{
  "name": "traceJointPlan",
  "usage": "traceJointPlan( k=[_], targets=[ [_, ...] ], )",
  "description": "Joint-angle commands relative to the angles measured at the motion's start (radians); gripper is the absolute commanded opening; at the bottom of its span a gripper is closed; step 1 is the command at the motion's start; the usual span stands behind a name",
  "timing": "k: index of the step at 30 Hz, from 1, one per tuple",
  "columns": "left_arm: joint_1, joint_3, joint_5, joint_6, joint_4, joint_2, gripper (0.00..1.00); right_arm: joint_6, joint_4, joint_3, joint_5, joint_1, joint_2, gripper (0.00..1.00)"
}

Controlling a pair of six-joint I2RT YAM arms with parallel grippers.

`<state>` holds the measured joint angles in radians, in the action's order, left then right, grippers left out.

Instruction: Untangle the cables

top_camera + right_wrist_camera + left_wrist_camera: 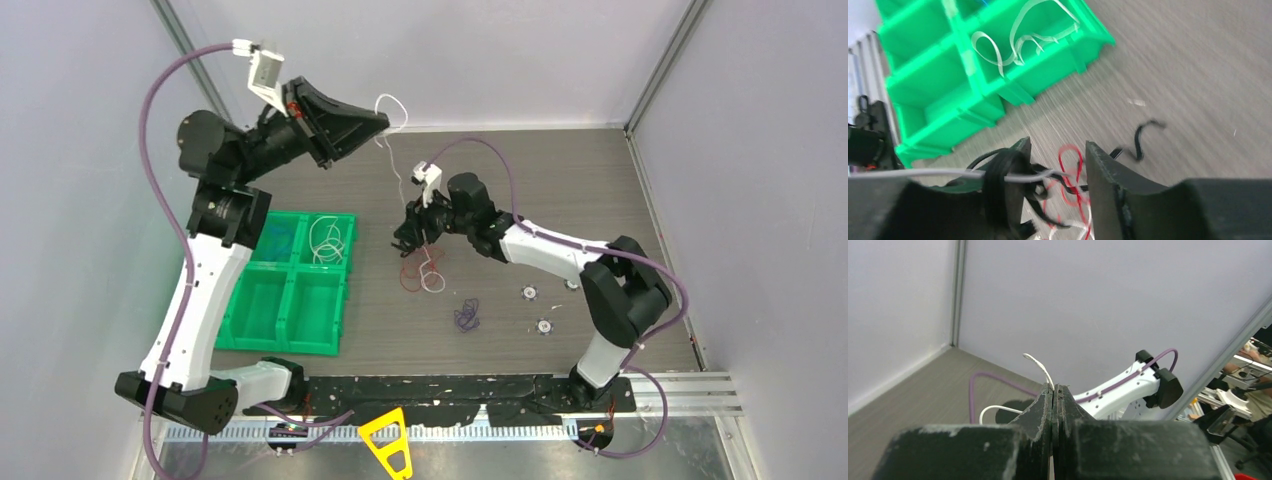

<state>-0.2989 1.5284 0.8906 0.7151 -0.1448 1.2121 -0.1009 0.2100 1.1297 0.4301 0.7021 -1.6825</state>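
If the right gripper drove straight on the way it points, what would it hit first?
Most likely the cable tangle, red, black and white, between the open fingers of the right gripper; table seems close behind, depth unclear.

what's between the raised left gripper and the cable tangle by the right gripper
A thin white cable, strung from the left gripper to the red, white and black tangle; top view.

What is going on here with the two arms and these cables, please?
The left gripper is shut on a white cable and holds it high above the table. The cable runs down to a tangle of red, black and white cables. The right gripper sits at that tangle with its jaws apart and strands between them. Another white cable lies in the green bin, and a purple one lies loose.
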Motion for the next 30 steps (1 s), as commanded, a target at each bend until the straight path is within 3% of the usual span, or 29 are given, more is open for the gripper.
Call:
traceJointPlan(
  k=[1,14,18,24,30],
  targets=[
    [0.027,0.154,-0.092,-0.035,-0.023,-0.063,0.00,0.034,0.006,-0.069,-0.077,-0.020,-0.042,0.47],
    [0.080,0.599,-0.497,-0.217,0.177,-0.006,0.00,0.160,-0.290,-0.171,-0.073,-0.204,-0.018,0.40],
    [0.081,0.634,-0.489,-0.204,0.208,0.022,0.00,0.159,-0.355,-0.167,-0.019,-0.254,-0.027,0.42],
    [0.081,0.422,-0.358,-0.148,0.156,-0.015,0.00,0.243,-0.458,-0.110,0.123,-0.263,0.070,0.75],
    [0.081,0.270,-0.263,-0.069,0.062,-0.038,0.00,0.281,-0.410,-0.107,0.270,-0.252,0.276,0.95]
  ],
)
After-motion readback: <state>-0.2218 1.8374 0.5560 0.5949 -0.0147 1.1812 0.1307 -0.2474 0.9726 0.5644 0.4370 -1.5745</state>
